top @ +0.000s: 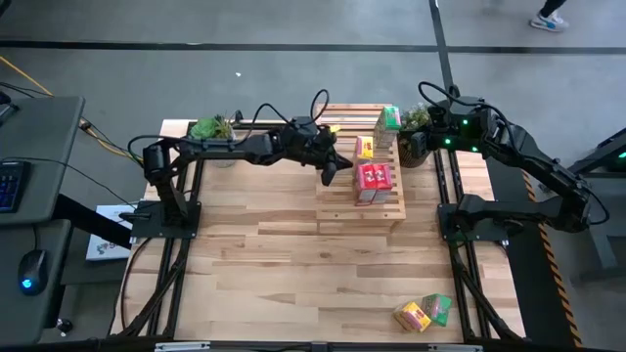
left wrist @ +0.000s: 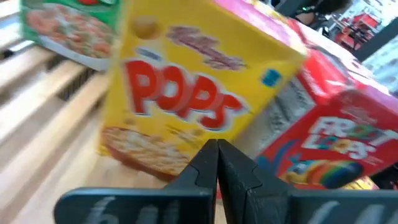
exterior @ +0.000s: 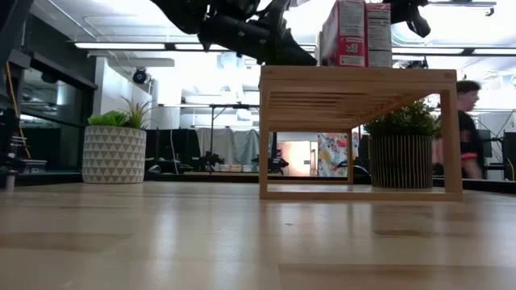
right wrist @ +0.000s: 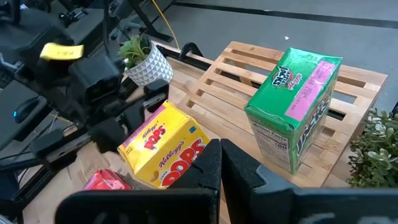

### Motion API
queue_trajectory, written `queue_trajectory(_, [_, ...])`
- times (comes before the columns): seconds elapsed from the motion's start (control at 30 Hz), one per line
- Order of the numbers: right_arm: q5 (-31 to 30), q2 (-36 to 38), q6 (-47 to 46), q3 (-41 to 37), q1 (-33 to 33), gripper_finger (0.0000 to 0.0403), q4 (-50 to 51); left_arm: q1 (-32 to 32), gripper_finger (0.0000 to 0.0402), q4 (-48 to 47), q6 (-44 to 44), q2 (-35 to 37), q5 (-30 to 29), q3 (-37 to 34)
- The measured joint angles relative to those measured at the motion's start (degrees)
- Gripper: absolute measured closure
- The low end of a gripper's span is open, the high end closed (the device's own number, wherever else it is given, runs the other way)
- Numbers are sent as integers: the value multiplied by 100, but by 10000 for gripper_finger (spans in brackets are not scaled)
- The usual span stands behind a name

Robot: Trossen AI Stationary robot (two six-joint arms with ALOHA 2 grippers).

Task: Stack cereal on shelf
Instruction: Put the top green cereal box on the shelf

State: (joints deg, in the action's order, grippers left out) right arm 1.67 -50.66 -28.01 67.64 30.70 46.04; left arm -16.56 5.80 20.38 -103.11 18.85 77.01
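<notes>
The shelf [top: 360, 200], a light slatted wood rack, stands at the table's far middle. On it are a green cereal box [top: 387, 127] standing upright, a tilted yellow box [top: 364, 147] and red boxes [top: 374, 181]. My left gripper [top: 348, 164] is shut at the shelf's left edge. In its wrist view the fingertips [left wrist: 216, 149] point at the yellow box [left wrist: 186, 93], with a red box [left wrist: 336, 143] beside it. My right gripper [right wrist: 221, 158] is shut and hovers above the shelf's far right, holding nothing. Another yellow box [top: 412, 316] and green box [top: 437, 308] lie on the table near the front right. My left gripper's shut fingertips [left wrist: 205, 163] come level from the table's left, slanting slightly down, right at the lower part of the yellow box's printed face [left wrist: 155, 149]. I cannot tell whether they touch it.
A potted plant [top: 212, 129] stands at the far left and another [top: 419, 122] at the far right beside the shelf. A person [exterior: 468, 129] walks in the room behind. Bare wooden tabletop [top: 274, 264] lies in front of the shelf.
</notes>
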Motion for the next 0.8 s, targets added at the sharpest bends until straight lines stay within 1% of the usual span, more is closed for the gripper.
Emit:
queue_trajectory(0.13, [0, -1, 0, 0, 0, 403, 0, -46, 401, 13, 39, 0, -13, 0])
queue_trajectory(0.3, [-40, -2, 2, 0, 0, 403, -2, 47, 401, 134, -15, 0, -10, 0])
queue_trajectory(0.5, [-153, -2, 2, 0, 2, 403, -2, 66, 401, 177, -40, -7, -205, 2])
queue_trajectory(0.8, [-151, -1, 2, 0, 2, 403, -2, 79, 401, 188, -75, -24, -212, 2])
